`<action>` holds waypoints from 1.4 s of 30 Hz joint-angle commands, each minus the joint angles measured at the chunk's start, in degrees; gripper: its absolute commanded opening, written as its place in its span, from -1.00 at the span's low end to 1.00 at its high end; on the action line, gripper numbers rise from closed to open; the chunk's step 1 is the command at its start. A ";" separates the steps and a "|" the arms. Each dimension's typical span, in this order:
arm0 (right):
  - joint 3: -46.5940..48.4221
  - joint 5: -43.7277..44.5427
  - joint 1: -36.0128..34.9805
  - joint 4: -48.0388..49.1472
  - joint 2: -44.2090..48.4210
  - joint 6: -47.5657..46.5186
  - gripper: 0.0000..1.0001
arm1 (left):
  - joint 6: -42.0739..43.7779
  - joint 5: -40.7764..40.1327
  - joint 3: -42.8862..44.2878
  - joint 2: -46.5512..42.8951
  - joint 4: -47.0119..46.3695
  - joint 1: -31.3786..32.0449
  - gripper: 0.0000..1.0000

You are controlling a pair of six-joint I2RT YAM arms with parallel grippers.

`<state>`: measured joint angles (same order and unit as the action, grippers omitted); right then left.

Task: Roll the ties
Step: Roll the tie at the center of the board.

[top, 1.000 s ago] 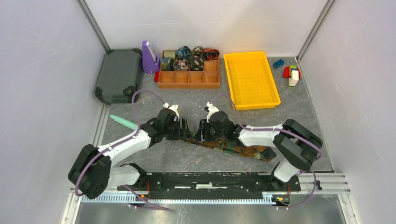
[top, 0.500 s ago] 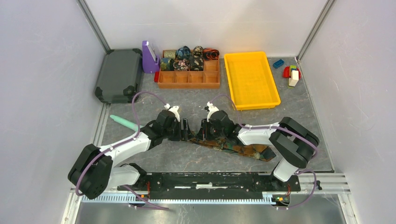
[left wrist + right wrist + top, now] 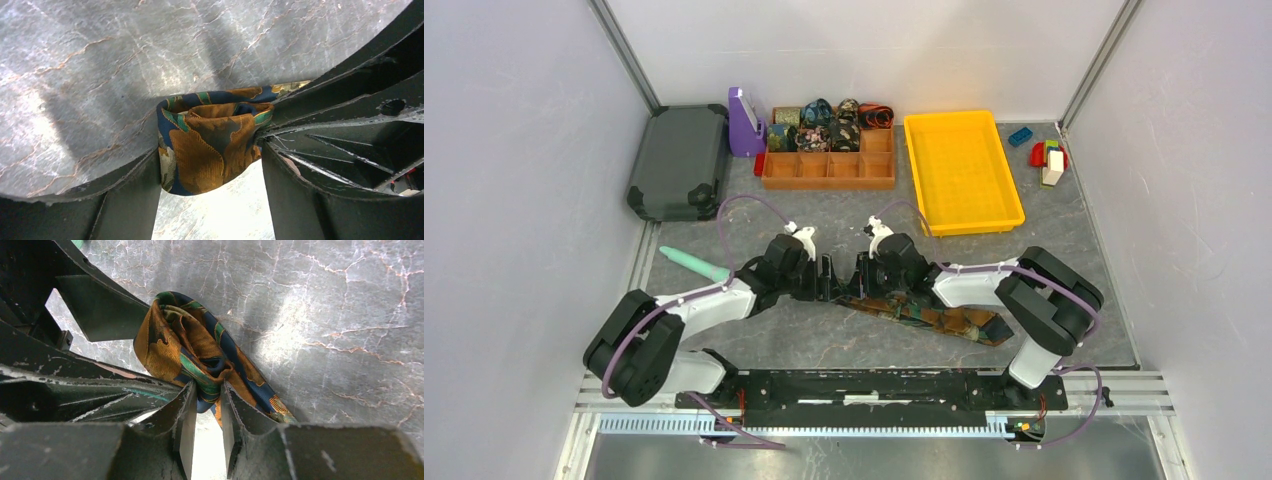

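A blue, orange and green patterned tie lies on the grey table. Its flat tail runs right from the grippers. Its near end is wound into a small coil, also shown in the right wrist view. My left gripper has its fingers on both sides of the coil and touches it. My right gripper faces it from the right and is shut narrowly on the coil's right edge. Both sit low on the table.
An orange organizer at the back holds several rolled ties. Beside it are a purple holder, a dark grey case and a yellow tray. A teal stick lies left; toy blocks are at the back right.
Both grippers have shifted slightly right together along the tie. The left elbow has swung up and right. The tie's flat tail has become a little shorter.
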<state>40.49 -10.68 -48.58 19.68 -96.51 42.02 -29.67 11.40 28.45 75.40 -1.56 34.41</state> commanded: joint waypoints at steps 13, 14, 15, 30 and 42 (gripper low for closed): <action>-1.29 -1.62 1.47 0.36 -0.13 -3.48 -0.41 | -1.69 9.55 -3.23 1.15 -5.76 0.31 0.39; -1.77 -1.59 1.50 0.50 0.11 -3.43 -0.41 | -2.06 9.74 -4.00 0.89 -6.19 0.51 0.38; -2.18 -1.62 1.42 0.69 0.20 -3.26 -0.41 | -2.71 9.76 -4.71 0.64 -7.13 0.73 0.38; -4.02 -3.95 0.72 0.82 -0.15 -4.28 -0.41 | -8.41 -0.46 -8.65 -5.82 -5.52 5.85 0.51; -4.06 -4.95 0.60 0.54 0.34 -4.93 -0.41 | -14.43 -14.42 -9.76 -16.27 0.60 5.80 0.54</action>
<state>37.34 -14.85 -47.24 22.28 -95.68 38.87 -39.29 2.28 19.88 61.54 -2.28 40.01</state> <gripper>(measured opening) 0.297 0.783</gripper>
